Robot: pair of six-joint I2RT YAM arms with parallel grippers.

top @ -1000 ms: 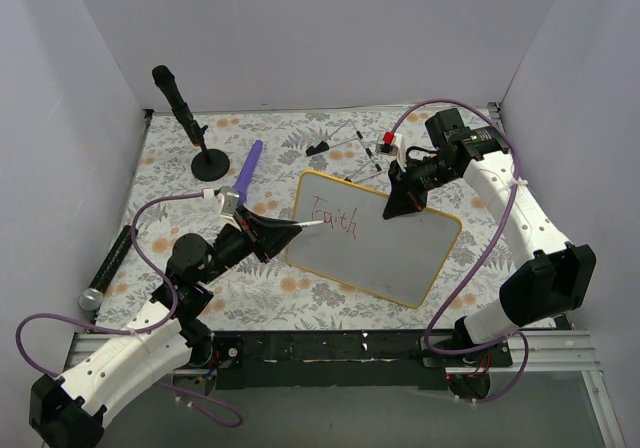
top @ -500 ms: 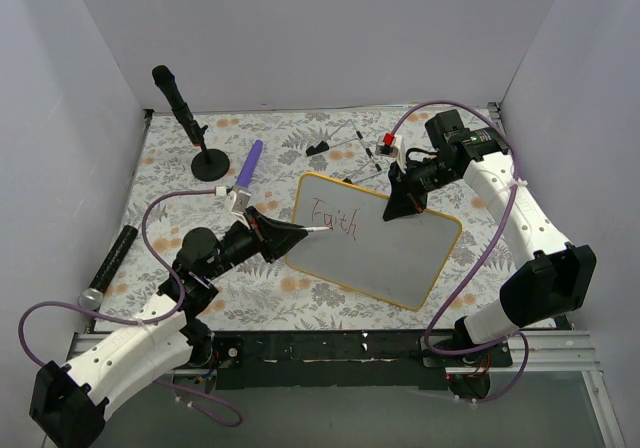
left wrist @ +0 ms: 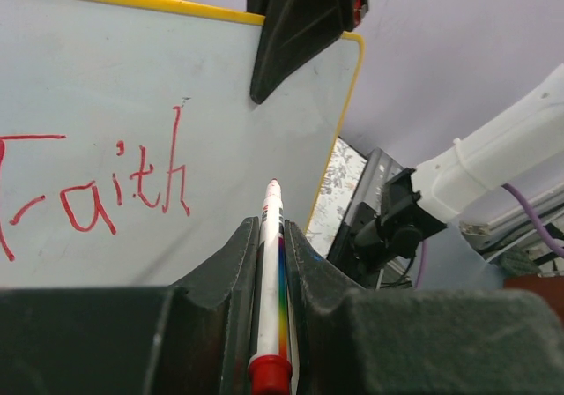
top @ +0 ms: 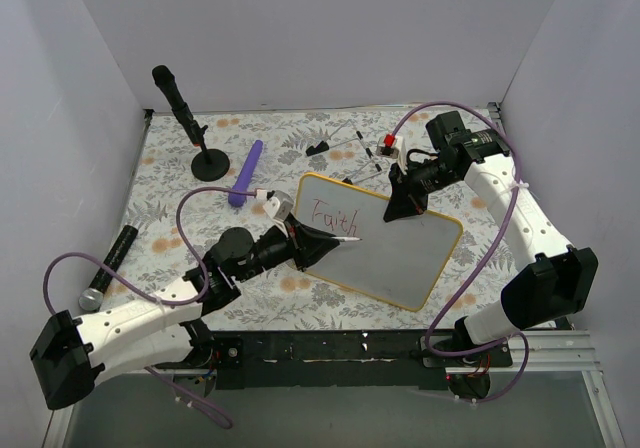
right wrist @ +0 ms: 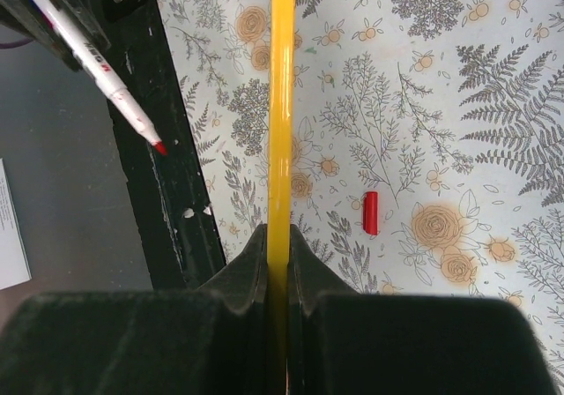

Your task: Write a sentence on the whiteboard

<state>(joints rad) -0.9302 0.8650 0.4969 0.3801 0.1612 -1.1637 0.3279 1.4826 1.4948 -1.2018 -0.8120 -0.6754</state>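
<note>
Left tool (left wrist: pixel 270 226) grips marker (left wrist: pixel 271 276), tip contact unclear; right tool (right wrist: pixel 278 233) pinches whiteboard (top: pixel 395 253) rim.

Arm hardware: white shells, black joints.
On left arm (top: pixel 130 318) and right arm (top: pixel 500 183), white covers with small holes, purple cable (top: pixel 440 105) looping alongside; left gripper (top: pixel 335 239) and right gripper (top: pixel 405 211) are black wedges.

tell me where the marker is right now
In the top view the marker is clamped in the left gripper, left of centre. Its tip is over the whiteboard, just below the end of the red lettering.
</note>
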